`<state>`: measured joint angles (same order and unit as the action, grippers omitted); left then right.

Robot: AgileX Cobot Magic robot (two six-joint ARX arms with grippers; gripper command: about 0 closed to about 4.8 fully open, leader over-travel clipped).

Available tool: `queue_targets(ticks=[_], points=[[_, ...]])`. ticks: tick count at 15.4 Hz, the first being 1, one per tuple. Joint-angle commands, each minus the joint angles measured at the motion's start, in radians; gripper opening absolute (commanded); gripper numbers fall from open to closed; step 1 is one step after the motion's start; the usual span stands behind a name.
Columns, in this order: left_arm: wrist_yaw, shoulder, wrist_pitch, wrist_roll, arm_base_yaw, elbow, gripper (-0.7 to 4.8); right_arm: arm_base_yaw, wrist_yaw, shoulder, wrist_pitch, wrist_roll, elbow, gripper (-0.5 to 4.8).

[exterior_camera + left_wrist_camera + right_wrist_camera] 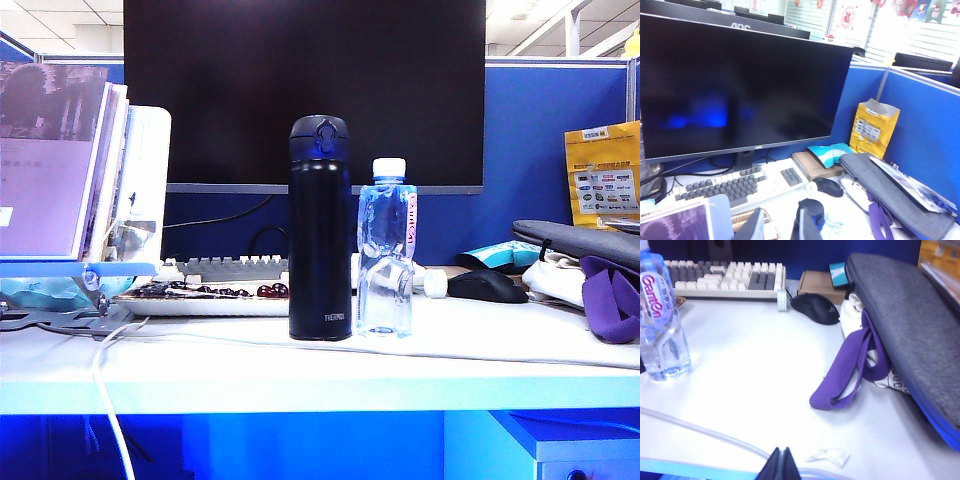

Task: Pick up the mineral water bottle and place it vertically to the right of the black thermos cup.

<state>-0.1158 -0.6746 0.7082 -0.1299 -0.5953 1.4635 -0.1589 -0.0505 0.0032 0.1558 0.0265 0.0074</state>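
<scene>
We list, largest first: one white counter [200, 375]; one dark monitor [300, 90] at its back; one grey padded case [905, 325] on the right side, a purple strap [850, 370] trailing from under it; one grey-and-white keyboard [735, 186] below the monitor; one yellow bag [872, 127] against the blue partition.

One black thermos cup [320, 230] stands upright near the counter's middle, lid closed. One mineral water bottle [386, 250] stands upright just beside it on the right in the exterior view, white cap on, red-lettered label facing right; we cannot tell whether the two touch.

One black mouse [816, 307] lies behind the bottle, near the keyboard's end. One pale tube [700, 432] runs along the counter's front edge. One small scrap of clear wrapper [830, 456] lies near it.

Two hands. The right hand [781, 465] sits low at the counter's front edge, well apart from the bottle, its fingers pressed together on nothing. The left hand [782, 227] hovers above the thermos, only its dark fingertips showing; it is partly open.
</scene>
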Motion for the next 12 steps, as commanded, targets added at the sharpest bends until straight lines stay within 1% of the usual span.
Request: queue_targets(ticks=[1,2,5,12], points=[[0.004,0.001,-0.006,0.002,0.001,0.002,1.11,0.0,0.001,0.0,0.011,-0.001,-0.002,0.22],[0.004,0.001,-0.006,0.002,0.001,0.002,1.11,-0.002,0.0,0.0,0.003,-0.007,-0.002,0.22],[0.004,0.001,-0.006,0.002,0.001,0.002,1.11,-0.001,-0.055,0.0,0.003,-0.006,-0.002,0.24],[0.004,0.0,-0.006,0.002,0.001,0.002,1.11,-0.001,-0.055,0.0,0.003,-0.007,-0.002,0.24]])
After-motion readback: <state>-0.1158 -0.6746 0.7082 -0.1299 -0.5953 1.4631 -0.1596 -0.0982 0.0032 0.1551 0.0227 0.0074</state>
